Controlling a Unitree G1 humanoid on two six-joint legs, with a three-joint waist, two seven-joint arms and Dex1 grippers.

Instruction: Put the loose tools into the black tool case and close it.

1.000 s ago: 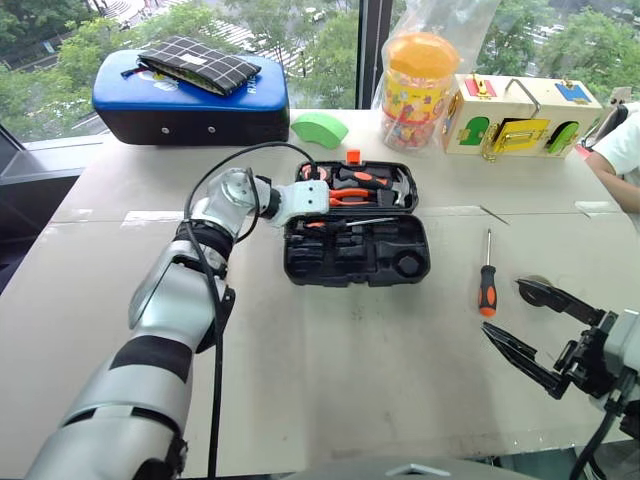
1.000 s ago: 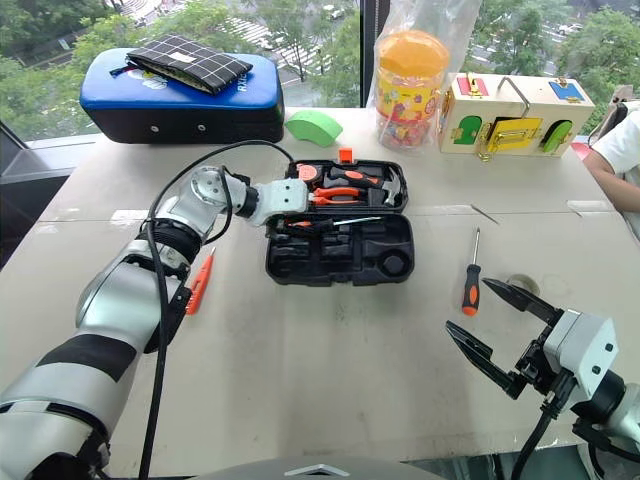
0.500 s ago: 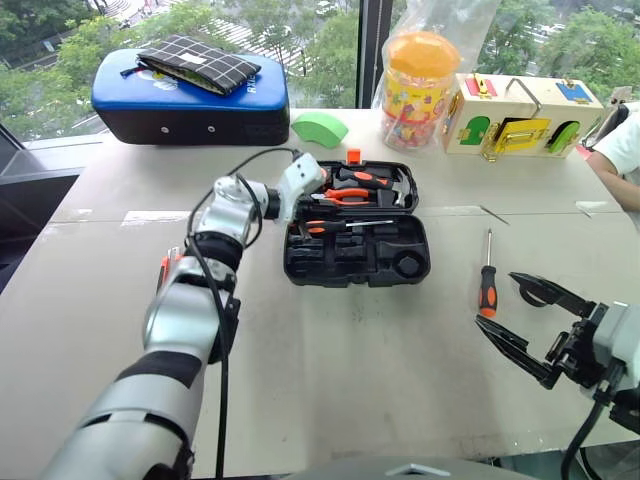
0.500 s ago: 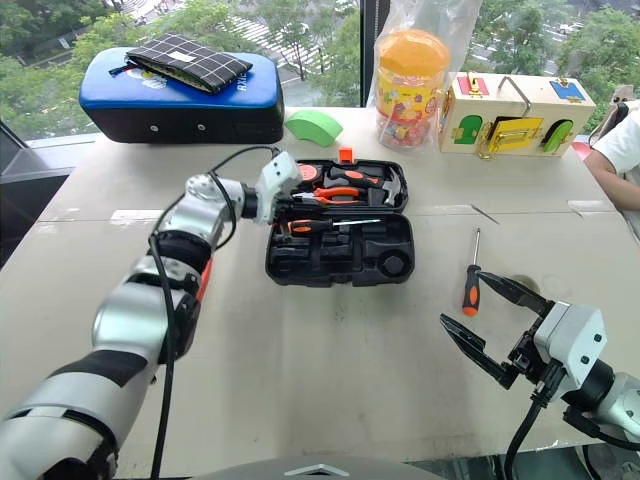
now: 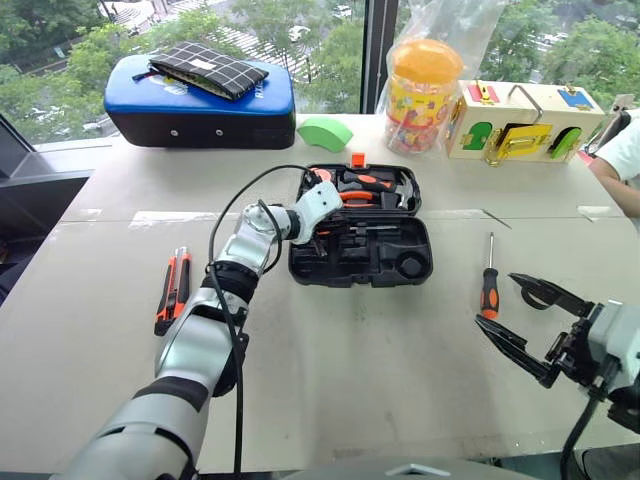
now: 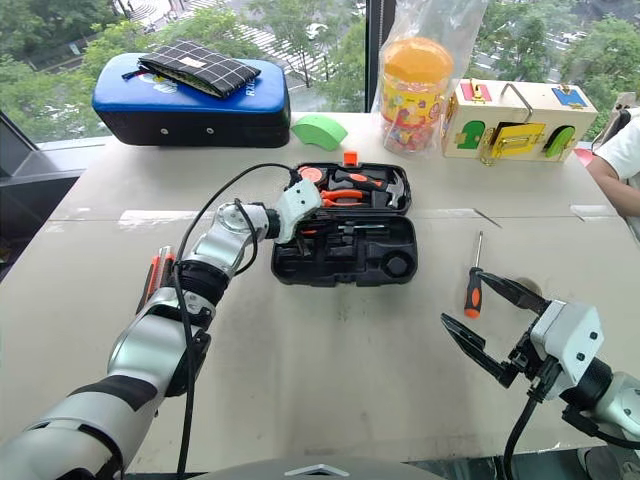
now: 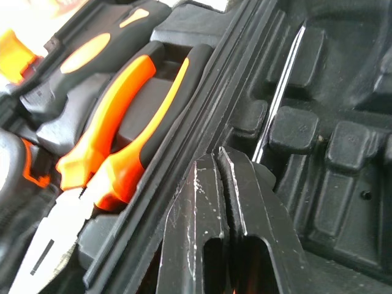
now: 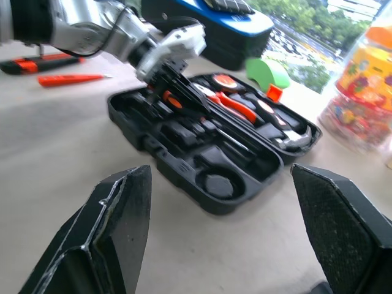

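Left gripper (image 7: 222,160) clenched empty inside the open black tool case (image 5: 400,268).
Case sits mid-table; one screwdriver (image 5: 488,283) lies to its right near the spread-fingered right gripper (image 5: 525,322), the folding cutter (image 5: 170,290) lies well left of it.

left arm stretched forward, wrist angled down and toward the right, left gripper (image 7: 222,160) with its fingers pressed together. right arm held low and near, right gripper (image 6: 480,318) level with jaws spread wide, holding nothing.
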